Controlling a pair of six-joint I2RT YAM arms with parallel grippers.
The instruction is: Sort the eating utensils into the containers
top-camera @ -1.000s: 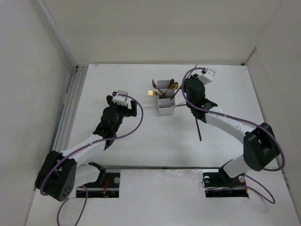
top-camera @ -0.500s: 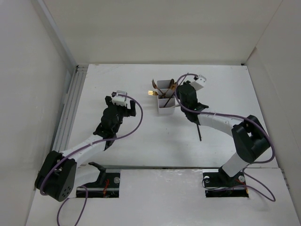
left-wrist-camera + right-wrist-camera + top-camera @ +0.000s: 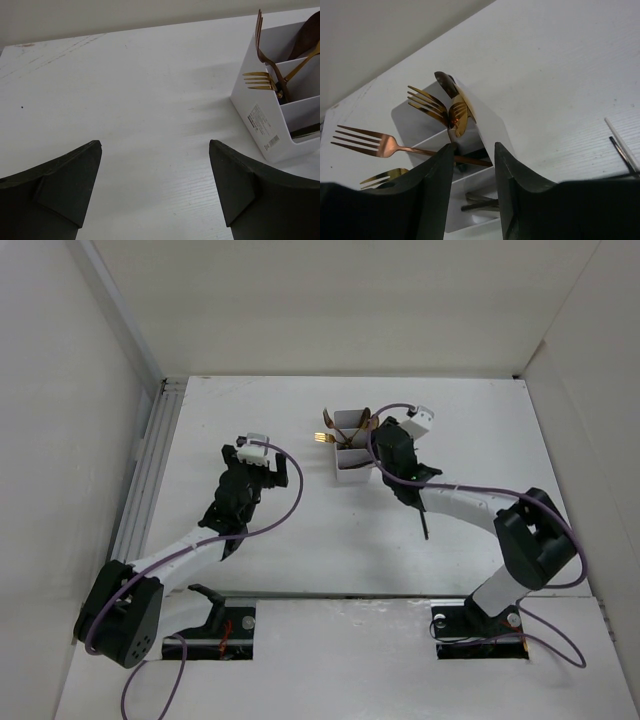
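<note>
From where I stand, the left gripper (image 3: 155, 150) hangs over the white table (image 3: 125, 85), its dark jaws set wide apart. Off to the right stands a white three-compartment plastic box (image 3: 257, 107), with gold-headed forks (image 3: 257, 80) poking over its wall.

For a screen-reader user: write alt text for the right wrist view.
The right gripper, its two dark fingers narrowly apart, fills the foreground just before a white divided box on a white table. Gold forks and a spoon stick out of the box, and two thin chopsticks lie on the table at the right edge.
</note>
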